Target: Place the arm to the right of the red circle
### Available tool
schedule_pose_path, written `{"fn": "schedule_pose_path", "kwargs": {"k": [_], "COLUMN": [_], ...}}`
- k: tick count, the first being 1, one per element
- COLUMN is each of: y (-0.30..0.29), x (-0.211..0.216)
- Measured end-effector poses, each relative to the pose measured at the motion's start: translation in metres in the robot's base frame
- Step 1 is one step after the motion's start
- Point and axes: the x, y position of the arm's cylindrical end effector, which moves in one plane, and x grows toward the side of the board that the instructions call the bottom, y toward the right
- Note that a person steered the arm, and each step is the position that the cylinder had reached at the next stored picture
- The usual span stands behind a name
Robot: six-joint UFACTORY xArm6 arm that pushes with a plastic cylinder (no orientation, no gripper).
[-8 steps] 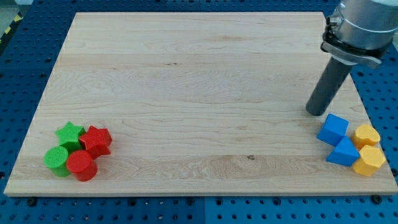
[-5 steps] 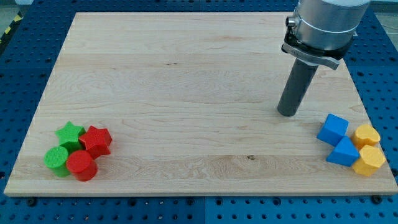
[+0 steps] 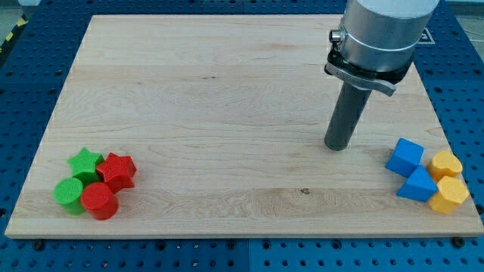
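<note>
A wooden board (image 3: 227, 91) was shown on a blue pegboard (image 3: 15, 113); my tip (image 3: 336, 146) was set down right of centre, holding nothing and touching no block; the red circle (image 3: 98, 202) was seen far off at the lower left, packed against a red block (image 3: 117, 171), a green star (image 3: 85, 162) and a green cylinder (image 3: 69, 194); at the lower right, near the tip, a blue cube (image 3: 405, 156), a blue triangular block (image 3: 418, 184) and two yellow blocks (image 3: 446, 164) (image 3: 449, 194) were clustered.

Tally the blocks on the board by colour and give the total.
Green: 2, star and cylinder
Red: 2, cylinder and angular block
Blue: 2, cube and wedge
Yellow: 2, and
Total: 8
</note>
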Motion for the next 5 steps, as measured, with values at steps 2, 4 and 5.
{"fn": "schedule_pose_path", "kwargs": {"k": [2, 4, 5], "y": [0.0, -0.051, -0.098], "x": [0.007, 0.031, 0.049]}}
